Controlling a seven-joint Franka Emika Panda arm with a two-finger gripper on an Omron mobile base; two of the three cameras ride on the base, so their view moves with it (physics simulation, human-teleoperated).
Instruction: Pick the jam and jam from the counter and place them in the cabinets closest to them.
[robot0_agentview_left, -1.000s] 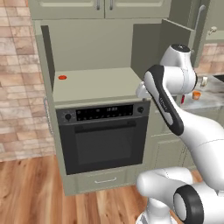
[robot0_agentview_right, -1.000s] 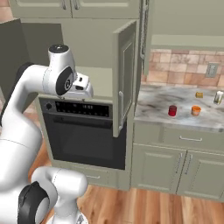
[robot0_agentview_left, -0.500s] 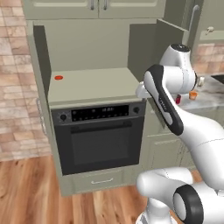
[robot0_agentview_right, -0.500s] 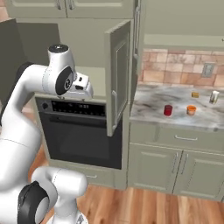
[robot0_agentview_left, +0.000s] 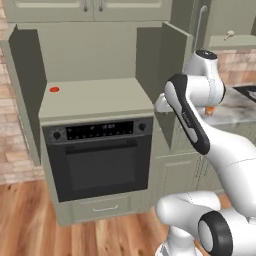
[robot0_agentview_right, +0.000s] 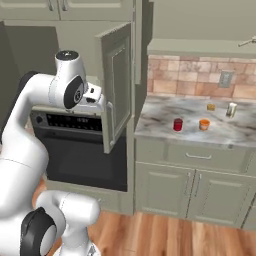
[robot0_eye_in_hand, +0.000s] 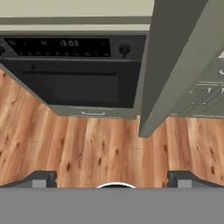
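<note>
The white arm's 2-finger gripper (robot0_eye_in_hand: 112, 179) points down at the wood-plank floor (robot0_eye_in_hand: 87, 148); its 2 dark finger tips (robot0_eye_in_hand: 41, 178) sit far apart at the bottom of the hand view, spread wide w/ nothing between them. In the right base view the hand sits beside the arm's upper joint, just left of the open pale grey-green panelled cabinet door (robot0_agentview_right: 117, 90), in front of the black built-in oven w/ a dark control strip (robot0_agentview_right: 75, 150).

On the grey-white marbled stone counter (robot0_agentview_right: 165, 122), right of that door, stand a small dark-red jar (robot0_agentview_right: 178, 124) and a small orange jar (robot0_agentview_right: 204, 124), near each other but apart; which are the jams can't be told at this size. Further back near the brick-tile wall are a tiny brownish item (robot0_agentview_right: 211, 107) and a pale cup-like cylinder (robot0_agentview_right: 231, 109).

In the left base view the oven (robot0_agentview_left: 102, 160) sits under a plain grey-green shelf (robot0_agentview_left: 95, 100) inside the open cabinet; a small flat red disc (robot0_agentview_left: 54, 89) lies at the shelf's back-left corner. Both cabinet doors stand open either side.
</note>
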